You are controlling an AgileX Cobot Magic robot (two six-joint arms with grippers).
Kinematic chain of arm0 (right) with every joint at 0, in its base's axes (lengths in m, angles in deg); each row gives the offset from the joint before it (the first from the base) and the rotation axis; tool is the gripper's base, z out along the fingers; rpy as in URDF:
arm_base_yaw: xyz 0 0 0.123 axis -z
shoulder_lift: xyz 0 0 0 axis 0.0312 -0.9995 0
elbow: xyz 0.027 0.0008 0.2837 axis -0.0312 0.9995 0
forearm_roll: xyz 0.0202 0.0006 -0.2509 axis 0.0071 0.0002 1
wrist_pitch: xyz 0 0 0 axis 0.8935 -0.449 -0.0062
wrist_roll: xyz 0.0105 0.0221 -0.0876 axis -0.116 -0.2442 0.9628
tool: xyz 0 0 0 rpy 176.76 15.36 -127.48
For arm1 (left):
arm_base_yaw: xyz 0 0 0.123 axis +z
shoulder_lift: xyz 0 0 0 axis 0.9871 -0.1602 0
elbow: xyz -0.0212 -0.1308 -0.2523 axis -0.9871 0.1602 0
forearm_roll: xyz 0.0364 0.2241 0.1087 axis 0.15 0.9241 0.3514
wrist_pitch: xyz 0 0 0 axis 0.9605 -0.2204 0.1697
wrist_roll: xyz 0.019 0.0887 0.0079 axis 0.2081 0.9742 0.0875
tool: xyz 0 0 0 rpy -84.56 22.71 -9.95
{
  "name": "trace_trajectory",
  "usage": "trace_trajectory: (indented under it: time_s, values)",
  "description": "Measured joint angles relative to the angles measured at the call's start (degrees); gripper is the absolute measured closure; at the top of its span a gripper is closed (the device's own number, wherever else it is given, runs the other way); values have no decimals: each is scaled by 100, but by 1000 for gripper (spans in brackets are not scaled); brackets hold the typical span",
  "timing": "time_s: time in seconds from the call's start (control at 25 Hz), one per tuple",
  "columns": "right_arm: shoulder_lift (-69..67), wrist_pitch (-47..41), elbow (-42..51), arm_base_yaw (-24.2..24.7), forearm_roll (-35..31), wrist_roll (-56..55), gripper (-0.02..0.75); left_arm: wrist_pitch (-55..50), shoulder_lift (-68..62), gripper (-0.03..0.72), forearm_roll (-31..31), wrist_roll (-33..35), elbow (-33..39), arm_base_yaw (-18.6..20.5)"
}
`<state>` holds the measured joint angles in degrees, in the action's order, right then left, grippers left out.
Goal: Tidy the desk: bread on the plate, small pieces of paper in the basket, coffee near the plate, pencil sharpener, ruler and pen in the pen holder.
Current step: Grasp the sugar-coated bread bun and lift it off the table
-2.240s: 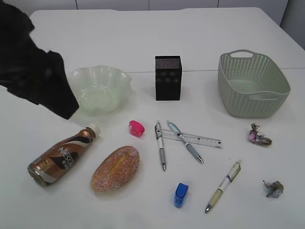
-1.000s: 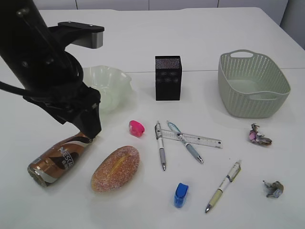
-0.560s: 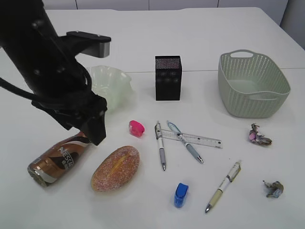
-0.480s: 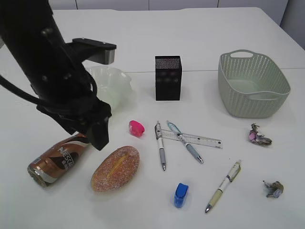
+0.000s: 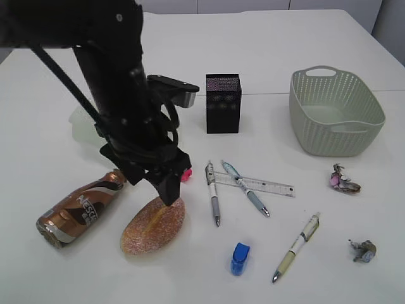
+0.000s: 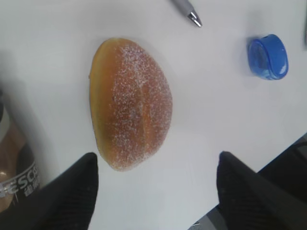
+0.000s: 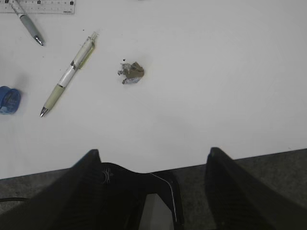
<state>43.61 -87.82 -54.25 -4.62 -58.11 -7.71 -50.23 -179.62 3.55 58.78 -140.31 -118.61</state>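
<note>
A sugar-dusted bread [image 5: 152, 227] lies at the front left, beside a brown coffee bottle [image 5: 79, 209] on its side. My left gripper [image 5: 166, 196] hangs open just above the bread's far end. In the left wrist view the bread [image 6: 130, 103] sits ahead of the open left gripper [image 6: 156, 165], not between its fingers. The arm hides most of the pale green plate [image 5: 79, 123]. The black pen holder [image 5: 223, 103] stands mid-table. My right gripper [image 7: 153, 158] is open over the table's front edge, near a small piece of paper [image 7: 131, 72].
A green basket [image 5: 335, 113] stands at the back right. A ruler [image 5: 256, 183], three pens [image 5: 213, 193] [image 5: 247, 189] [image 5: 295, 247], a blue sharpener [image 5: 240, 258], a half-hidden pink sharpener [image 5: 186, 174] and two paper scraps [image 5: 343, 180] [image 5: 362, 250] lie about.
The left arm has swung right and down, from above the bottle's neck to over the bread, and now covers the plate. Nothing on the table has moved.
</note>
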Motion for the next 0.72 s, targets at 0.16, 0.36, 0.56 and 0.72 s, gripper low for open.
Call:
trace_trajectory:
  time_s: [0.16,0.36,0.56,0.72]
  values:
    - [0,0,0,0,0,0,218,-13,-301,109,111,0,-81,0]
    - [0,0,0,0,0,0,218,-32,-619,95,160,0,-85,0]
    - [0,0,0,0,0,0,218,226,-846,95,185,0,-94,0]
    - [0,0,0,0,0,0,218,360,-1020,95,198,0,-94,0]
